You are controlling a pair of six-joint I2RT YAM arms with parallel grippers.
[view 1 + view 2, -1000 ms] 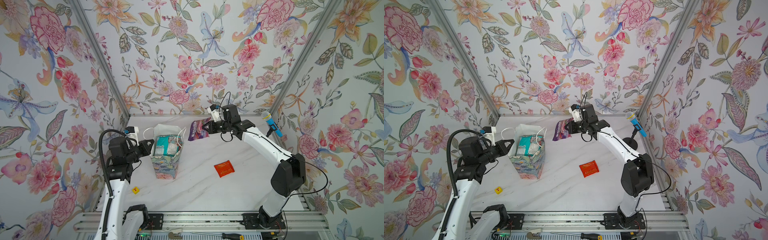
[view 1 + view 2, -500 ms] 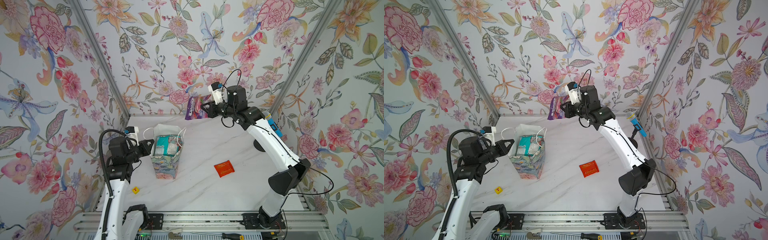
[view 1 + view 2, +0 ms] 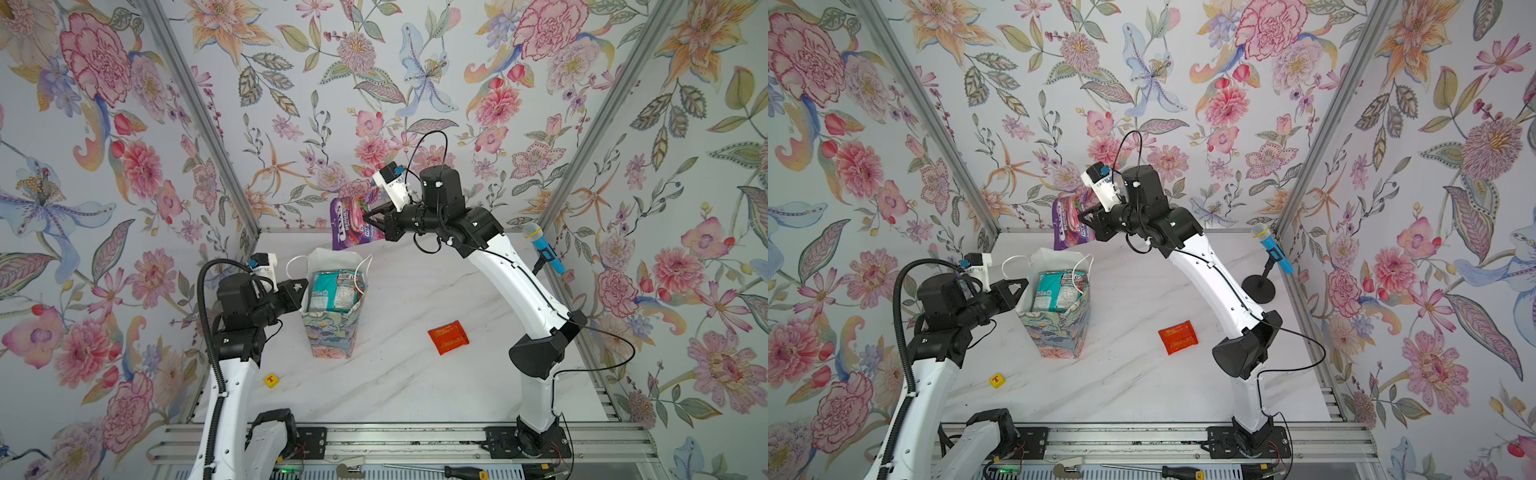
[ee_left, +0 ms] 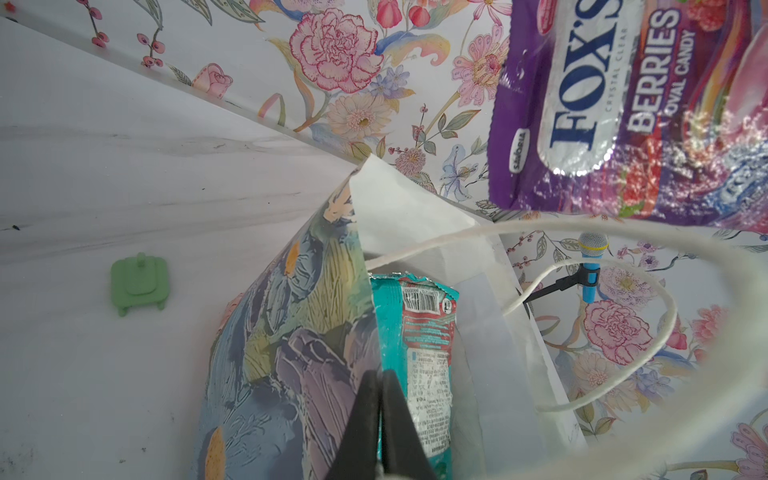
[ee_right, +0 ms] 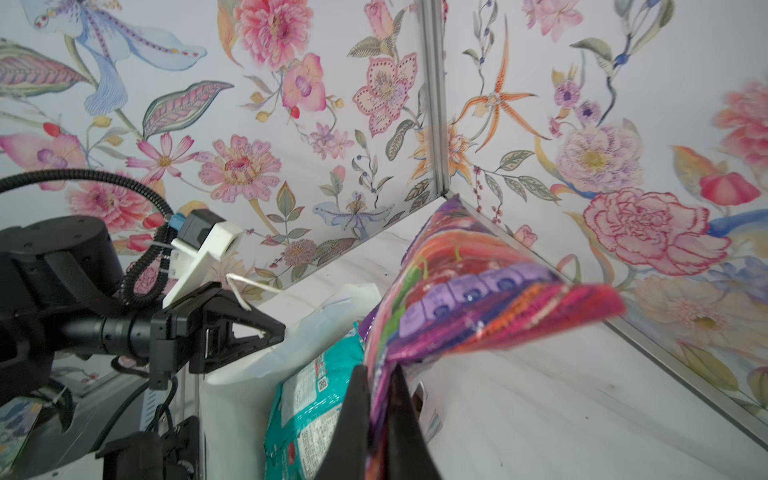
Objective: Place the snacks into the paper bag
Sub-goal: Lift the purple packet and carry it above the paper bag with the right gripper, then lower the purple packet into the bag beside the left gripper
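The flowered paper bag (image 3: 332,328) (image 3: 1054,332) stands upright left of the table's middle, with a teal packet (image 3: 334,291) (image 3: 1057,291) inside. My left gripper (image 3: 305,286) (image 3: 1023,284) (image 4: 380,378) is shut on the bag's left wall (image 4: 291,332), next to the teal packet (image 4: 419,345). My right gripper (image 3: 368,218) (image 3: 1084,218) (image 5: 380,370) is shut on a purple FOX'S packet (image 3: 353,224) (image 3: 1069,226) (image 4: 623,104) (image 5: 469,299), held in the air just behind and above the bag's mouth. A red-orange sachet (image 3: 448,336) (image 3: 1178,337) lies flat on the table to the right of the bag.
A blue microphone (image 3: 544,249) (image 3: 1273,249) on a black stand is at the back right. A small yellow cube (image 3: 271,380) (image 3: 996,379) lies front left. A small green piece (image 4: 139,284) sits on the table beyond the bag. A screwdriver (image 3: 457,471) lies on the front rail.
My right gripper has lifted the purple packet off the back of the table and carried it left, to above the bag's rear edge. The left arm and the bag have not moved.
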